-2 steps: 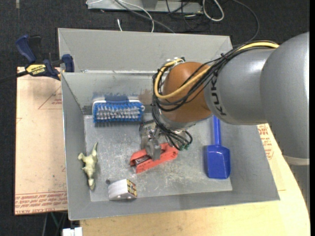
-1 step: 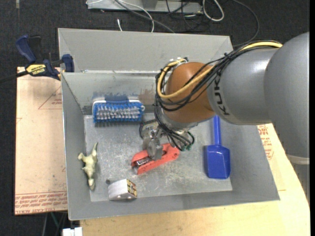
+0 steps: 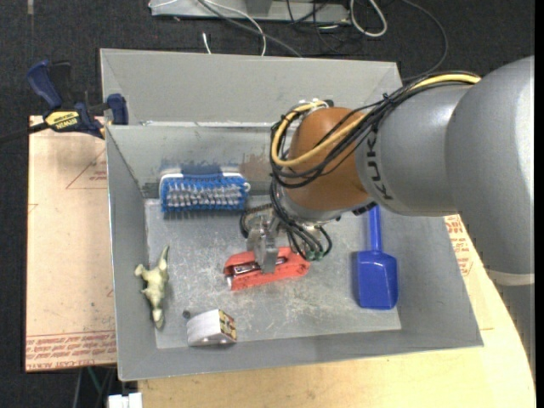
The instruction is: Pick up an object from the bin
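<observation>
Sitting on the bin's central red car, the gripper hides whether it grips. Brush at eleven o'clock, scoop at three.

Dark carpet floor all around, with a bunch of cables tangled at the far side by a pale flat box. Light wood tabletop near and right.

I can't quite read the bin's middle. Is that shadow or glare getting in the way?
In the camera view, light falls evenly on the bin floor; the arm casts only a faint shadow round the red toy under the gripper; a pale sheen sits on the arm's grey shell.
</observation>
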